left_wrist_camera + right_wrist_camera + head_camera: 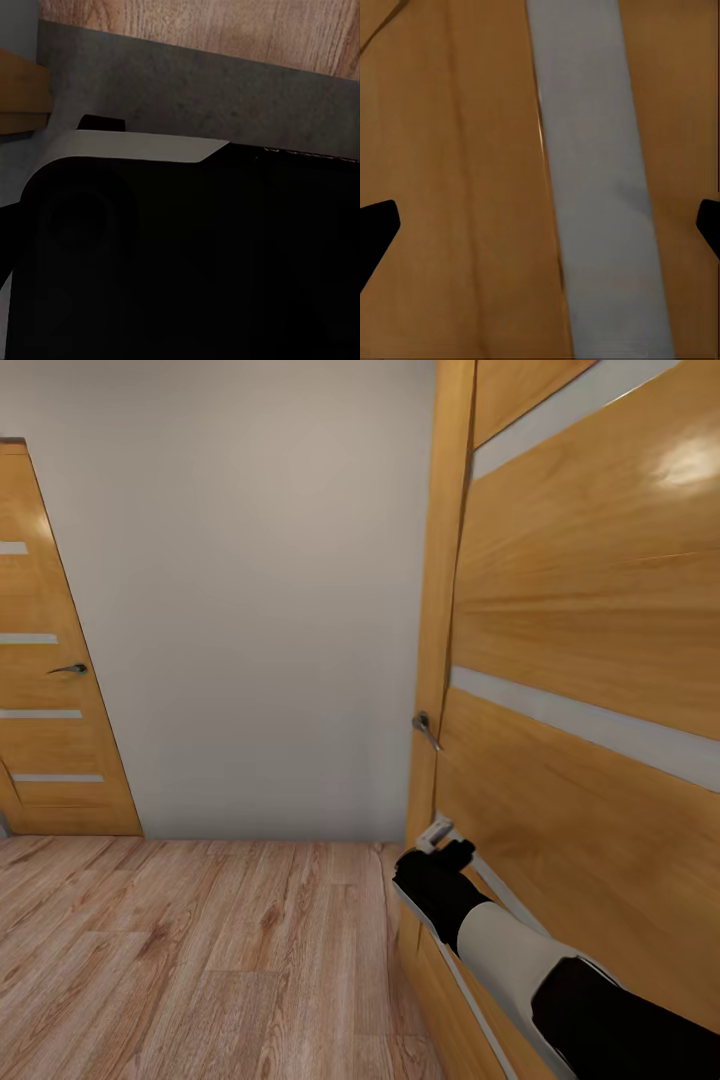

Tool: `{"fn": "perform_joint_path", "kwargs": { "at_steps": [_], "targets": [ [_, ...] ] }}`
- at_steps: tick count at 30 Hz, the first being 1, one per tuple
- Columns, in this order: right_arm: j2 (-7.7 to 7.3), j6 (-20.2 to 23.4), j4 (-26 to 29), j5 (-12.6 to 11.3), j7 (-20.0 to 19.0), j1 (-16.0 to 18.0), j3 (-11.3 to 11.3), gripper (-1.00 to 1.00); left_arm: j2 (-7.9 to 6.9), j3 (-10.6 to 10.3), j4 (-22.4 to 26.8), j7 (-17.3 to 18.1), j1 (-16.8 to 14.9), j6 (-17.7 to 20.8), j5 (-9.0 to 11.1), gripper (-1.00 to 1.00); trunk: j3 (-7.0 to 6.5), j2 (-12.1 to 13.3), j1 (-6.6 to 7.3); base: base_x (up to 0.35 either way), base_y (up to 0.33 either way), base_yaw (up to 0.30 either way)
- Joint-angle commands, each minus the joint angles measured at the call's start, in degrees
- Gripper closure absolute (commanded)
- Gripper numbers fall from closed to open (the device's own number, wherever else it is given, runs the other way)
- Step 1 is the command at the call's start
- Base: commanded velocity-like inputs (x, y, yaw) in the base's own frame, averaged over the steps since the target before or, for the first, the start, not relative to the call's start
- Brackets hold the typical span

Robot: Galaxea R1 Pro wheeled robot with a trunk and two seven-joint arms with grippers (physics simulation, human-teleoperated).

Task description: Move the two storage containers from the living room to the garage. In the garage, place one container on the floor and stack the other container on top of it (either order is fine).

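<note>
The two storage containers are out of view. My right arm reaches forward to a light-wood door (590,660) at the right, and my right gripper (447,847) sits close against the door's lower part, below its metal handle (426,728). In the right wrist view the right gripper (544,225) is open. Its two black fingertips (376,229) stand far apart over the door's wood and a pale grey inlay strip (600,187), with nothing between them. The left wrist view looks onto a dark, rounded part of my own body (180,255).
A plain white wall (250,610) lies straight ahead. A second wooden door (50,690) with a handle (68,669) stands at the far left. Light wood-plank floor (200,950) spreads in front. The left wrist view has a grey band (225,90) below wood planks (225,22).
</note>
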State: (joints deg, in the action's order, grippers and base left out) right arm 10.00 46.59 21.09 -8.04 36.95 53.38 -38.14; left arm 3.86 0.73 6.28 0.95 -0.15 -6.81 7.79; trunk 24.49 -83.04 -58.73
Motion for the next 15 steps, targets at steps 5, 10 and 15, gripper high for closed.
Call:
{"fn": "perform_joint_path", "kwargs": {
  "at_steps": [5, 10, 15],
  "targets": [
    [0.00, -0.5, -4.4, 0.2, 0.6, 2.5, -0.3, -1.00, 0.01, 0.0, 0.0, 0.1, 0.0, -0.1, 0.5, -1.00, 0.06, 0.0, 0.00, 0.000, 0.000, 0.000],
    [0.00, -2.4, -6.4, 0.2, 0.6, 3.3, -0.3, -1.00, 0.01, 0.0, 0.0, 0.1, 0.0, -0.1, 0.5, -1.00, 0.06, 0.0, 0.00, 0.000, 0.000, 0.000],
    [0.00, -2.6, -6.6, 0.2, 0.6, 3.4, -0.3, -1.00, 0.01, 0.0, 0.0, 0.1, 0.0, -0.1, 0.5, -1.00, 0.06, 0.0, 0.00, 0.000, 0.000, 0.000]
  ]
}}
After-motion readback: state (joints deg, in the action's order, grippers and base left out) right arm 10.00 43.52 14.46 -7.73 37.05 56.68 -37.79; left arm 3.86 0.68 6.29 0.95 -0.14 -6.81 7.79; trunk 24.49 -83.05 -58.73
